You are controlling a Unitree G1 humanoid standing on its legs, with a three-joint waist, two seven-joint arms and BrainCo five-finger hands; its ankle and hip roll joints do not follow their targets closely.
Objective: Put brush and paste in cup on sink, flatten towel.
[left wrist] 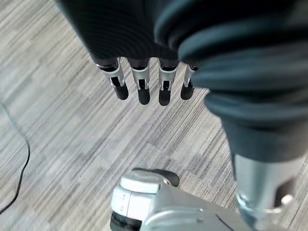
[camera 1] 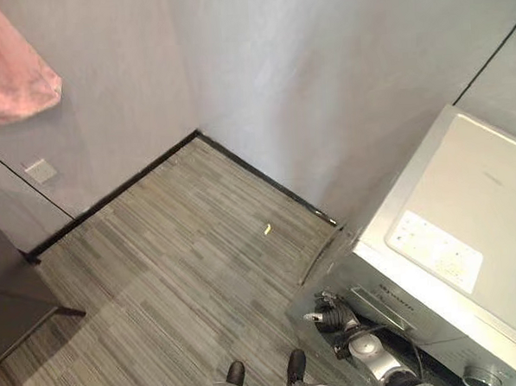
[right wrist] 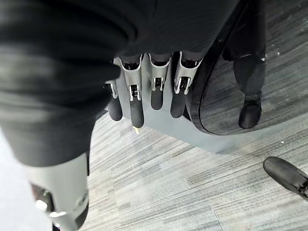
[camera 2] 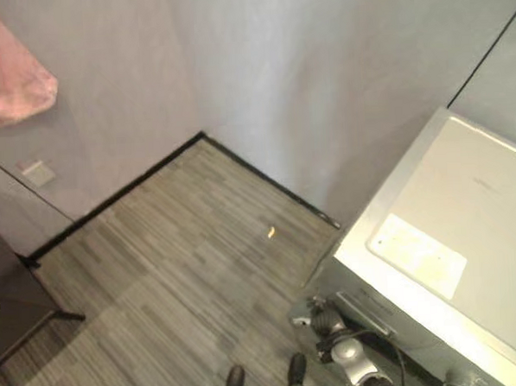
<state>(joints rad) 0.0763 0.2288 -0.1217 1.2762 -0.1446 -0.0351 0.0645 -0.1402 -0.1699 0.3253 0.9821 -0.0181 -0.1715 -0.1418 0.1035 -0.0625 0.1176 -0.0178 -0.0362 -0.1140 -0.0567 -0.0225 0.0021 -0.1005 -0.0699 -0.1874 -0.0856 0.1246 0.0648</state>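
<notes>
Right hand: right hand (right wrist: pixel 149 91) hangs at the robot's side with fingers straight and relaxed, holding nothing; in the head view it shows low by the front of the washing machine (camera 1: pixel 468 234).
Left hand: left hand (left wrist: pixel 144 82) also hangs with fingers straight and slack over the striped floor (camera 1: pixel 183 249), empty.
Washing machine: silver-grey, top-panelled, standing just to the robot's right against the wall; its round door shows beside the right hand in the wrist view.
Floor: grey striped boards, with a small yellow scrap (camera 1: pixel 266 230) lying well ahead, near the corner.
Dark furniture: the edge of a dark piece (camera 1: pixel 8 301) comes in on the robot's left.
Towel: pink towel (camera 1: pixel 14 72) hangs bunched on the far wall, up at the left, well apart from both hands.
Brush, paste, cup, sink: I cannot place them from this stance.
Step in hand: judged as locating the work area; nothing of the task appears begun.
How to do it well: turn toward the towel side, raise the gaze, keep the right arm clear of the machine while turning, and lift the hands only once the sink is found.
</notes>
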